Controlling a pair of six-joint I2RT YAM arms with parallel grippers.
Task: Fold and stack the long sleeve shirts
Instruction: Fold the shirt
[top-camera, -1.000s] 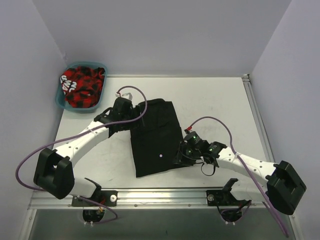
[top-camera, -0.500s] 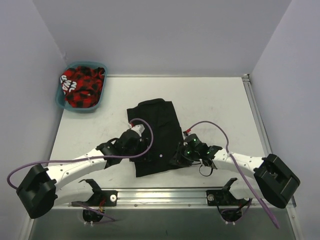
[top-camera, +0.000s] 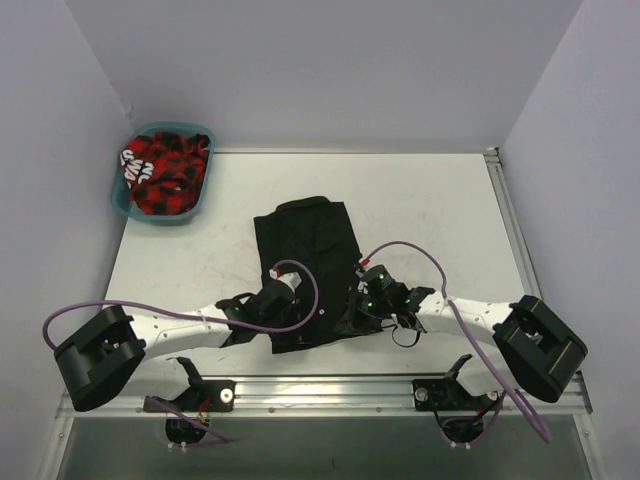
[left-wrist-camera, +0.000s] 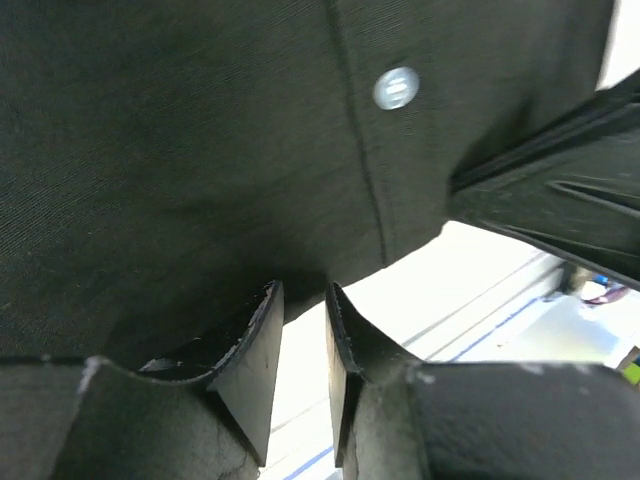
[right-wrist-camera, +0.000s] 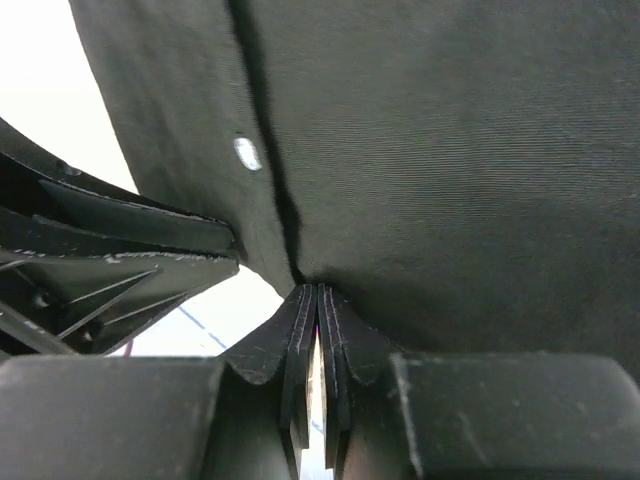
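Observation:
One long sleeve shirt (top-camera: 305, 265), plain black with small pale buttons (left-wrist-camera: 396, 88), lies folded in a narrow rectangle mid-table. Both grippers are at its near hem. My left gripper (top-camera: 287, 318) (left-wrist-camera: 303, 290) has its jaws a narrow gap apart, with the white table showing between them. The hem edge sits just at its fingertips (left-wrist-camera: 262, 300). My right gripper (top-camera: 350, 322) (right-wrist-camera: 318, 290) is pinched shut on the hem of the shirt (right-wrist-camera: 450, 150), and the cloth puckers at its tips. A red-and-black plaid garment (top-camera: 165, 170) lies in the basket.
The teal plastic basket (top-camera: 122, 205) stands at the table's far left corner. A metal rail (top-camera: 330, 392) runs along the near edge between the arm bases. Purple cables (top-camera: 410, 250) loop above both arms. White walls close in the table (top-camera: 430, 200) on three sides.
My left arm swung from the shirt's far left corner down to the near hem, and its jaws narrowed. My right gripper edged left and closed on the hem.

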